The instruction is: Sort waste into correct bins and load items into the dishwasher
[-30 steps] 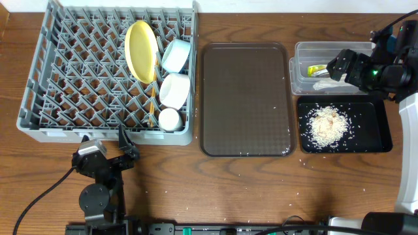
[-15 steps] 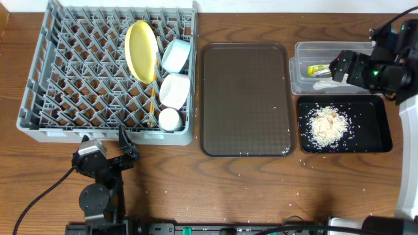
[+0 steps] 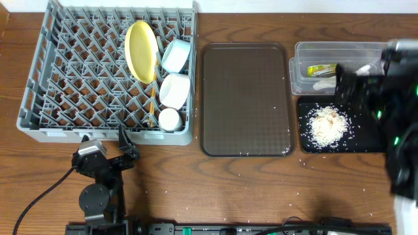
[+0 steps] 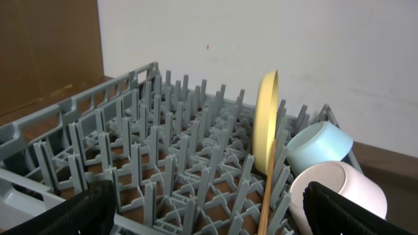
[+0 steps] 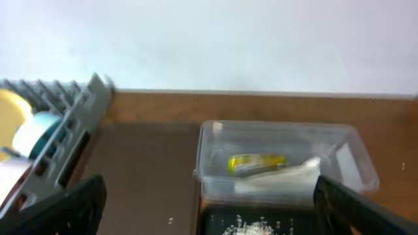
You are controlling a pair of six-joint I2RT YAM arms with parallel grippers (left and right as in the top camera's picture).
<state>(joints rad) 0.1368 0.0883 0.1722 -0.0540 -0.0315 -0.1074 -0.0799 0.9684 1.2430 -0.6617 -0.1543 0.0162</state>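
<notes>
On the right side of the table, the right gripper [image 5: 209,205] hung above the bins, its fingers spread wide and holding nothing; overhead, that arm showed only as a dark blur. Below it, the clear tub [image 3: 326,47] held the green-and-yellow wrapper [image 5: 256,162] and white scraps [image 5: 281,179]. Just beside the tub, the black tray [image 3: 313,147] carried the heap of rice [image 3: 326,124].

At far left, the grey dish rack [image 3: 32,98] held the yellow plate [image 3: 141,51] on edge, the light blue bowl [image 3: 176,55], white bowl [image 3: 175,89], white cup [image 3: 170,119] and chopsticks [image 3: 152,104]. The left gripper [image 4: 212,209] sat at the rack's front edge, also spread and empty.

The likely hazard was the right arm passing low: it could clip the light tub or scatter loose rice onto the wood.
</notes>
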